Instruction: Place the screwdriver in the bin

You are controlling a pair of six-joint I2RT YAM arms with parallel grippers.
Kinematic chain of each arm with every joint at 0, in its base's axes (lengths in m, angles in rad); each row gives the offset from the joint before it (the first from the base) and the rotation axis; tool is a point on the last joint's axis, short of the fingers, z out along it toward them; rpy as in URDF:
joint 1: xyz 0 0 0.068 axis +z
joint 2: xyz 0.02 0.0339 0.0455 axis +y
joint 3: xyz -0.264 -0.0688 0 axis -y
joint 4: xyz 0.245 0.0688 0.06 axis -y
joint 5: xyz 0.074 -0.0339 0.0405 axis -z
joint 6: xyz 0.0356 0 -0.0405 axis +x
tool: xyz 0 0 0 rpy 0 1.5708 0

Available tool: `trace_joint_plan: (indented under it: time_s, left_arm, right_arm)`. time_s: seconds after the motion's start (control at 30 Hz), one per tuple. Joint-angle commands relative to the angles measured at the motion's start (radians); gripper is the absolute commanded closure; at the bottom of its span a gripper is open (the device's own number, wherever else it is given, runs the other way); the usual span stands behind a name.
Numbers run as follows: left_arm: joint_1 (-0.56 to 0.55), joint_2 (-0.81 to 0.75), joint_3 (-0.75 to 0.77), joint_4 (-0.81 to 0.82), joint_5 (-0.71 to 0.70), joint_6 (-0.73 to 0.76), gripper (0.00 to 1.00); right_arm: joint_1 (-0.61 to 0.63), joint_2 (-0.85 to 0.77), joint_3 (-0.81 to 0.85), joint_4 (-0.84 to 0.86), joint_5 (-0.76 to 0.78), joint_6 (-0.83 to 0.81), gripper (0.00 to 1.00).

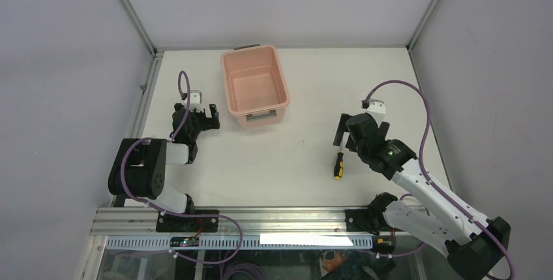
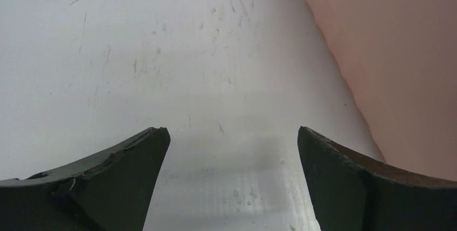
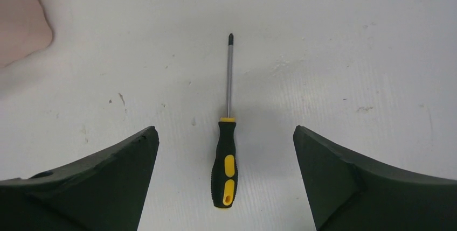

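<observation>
Screwdriver point(image 1: 338, 166) lies flat on the table point(image 1: 293, 156) on my right side, well apart from the bin point(image 1: 225, 87), which stands toward the far edge and over to my left. Its long axis runs near to far: the yellow-and-black handle points back toward my bases and the thin shaft points away. My right gripper point(image 3: 224, 130) hangs directly over it with the jaws spread wide and nothing in them. In the right wrist view the tool sits centred in the gap, its length running straight out ahead of the fingers and square to the line along which they close. I judge that a straight drop would put the pads on either side of the handle, with no turn of the wrist needed. My left gripper point(image 2: 232, 134) is also wide and empty, low over bare table just beside the bin's wall and far from the tool, so the pick falls to the right arm.
</observation>
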Motion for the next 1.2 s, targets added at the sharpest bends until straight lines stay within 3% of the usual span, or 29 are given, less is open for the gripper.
trace_joint_plan:
  time_s: [0.0, 0.17, 0.37, 0.57, 0.7, 0.8, 0.9, 1.17]
  left_arm:
    - [-0.006, -0.021, 0.011, 0.027, 0.010, -0.016, 0.01]
    - [-0.006, -0.022, 0.011, 0.027, 0.011, -0.016, 0.01]
    - [-0.006, -0.021, 0.011, 0.027, 0.010, -0.016, 0.01]
    - [-0.007, -0.022, 0.011, 0.027, 0.010, -0.016, 0.01]
    - [-0.006, -0.022, 0.011, 0.027, 0.010, -0.016, 0.01]
    - [-0.007, -0.021, 0.011, 0.027, 0.010, -0.016, 0.01]
    - [-0.006, -0.022, 0.011, 0.027, 0.010, -0.016, 0.01]
    - [-0.007, -0.022, 0.011, 0.027, 0.011, -0.016, 0.01]
  right_arm:
    - [0.000, 0.099, 0.061, -0.042, -0.169, 0.043, 0.01]
    - [0.018, 0.293, 0.065, -0.079, -0.194, 0.098, 0.01]
    - [0.020, 0.411, 0.017, -0.038, -0.200, 0.159, 0.01]
    - [0.015, 0.506, -0.064, 0.083, -0.240, 0.201, 0.12]
    - [0.012, 0.551, -0.071, 0.086, -0.232, 0.220, 0.36]
    - [0.012, 0.543, -0.076, 0.093, -0.225, 0.220, 0.75]
    - [0.011, 0.517, -0.053, 0.055, -0.189, 0.200, 0.98]
    - [0.010, 0.348, 0.148, -0.103, -0.108, 0.070, 1.00]
